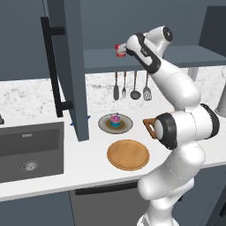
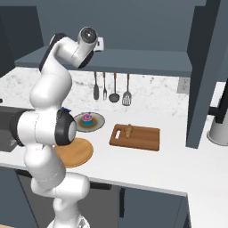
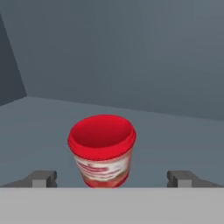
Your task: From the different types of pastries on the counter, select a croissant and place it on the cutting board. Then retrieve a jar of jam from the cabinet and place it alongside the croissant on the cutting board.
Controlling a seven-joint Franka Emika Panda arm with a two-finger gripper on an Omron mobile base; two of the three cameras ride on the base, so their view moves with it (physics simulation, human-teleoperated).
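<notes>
Step in hand: the croissant (image 2: 128, 129) already lies on the cutting board (image 2: 142, 141), so the first half looks done; the arm is now reaching into the cabinet (image 1: 70, 66) for the jar of jam (image 3: 102, 149).
Fingers: the fingers (image 3: 41, 178) stand spread as wide as they go, one on each side of the jar and well clear of it, holding nothing; the gripper (image 3: 113, 180) is levelled at the jar's lower half.
Jar of jam: upright on the cabinet shelf (image 1: 185, 56), red lid on top, pale band round the middle; in the left base view it (image 1: 119, 50) sits just beyond the hand, at the shelf's left end.
Next move, as a judgement: ease forward until the jar sits between the fingers, close on its sides, lift clear of the shelf, then carry it down and right to the bare part of the board beside the croissant.
Risk: a nudge from the hand could tip the squat jar or push it deeper.
Desk, left to right: sink (image 1: 31, 152), open cabinet door (image 1: 77, 88) with its black bar handle (image 1: 53, 66), cupcake (image 1: 115, 119) on a grey plate (image 1: 106, 126), round wooden plate (image 1: 128, 154) nearer, then the cutting board at right.
Room: white marbled desk (image 1: 26, 101), hanging utensils (image 1: 130, 86) on the far wall, dark cabinets below.
</notes>
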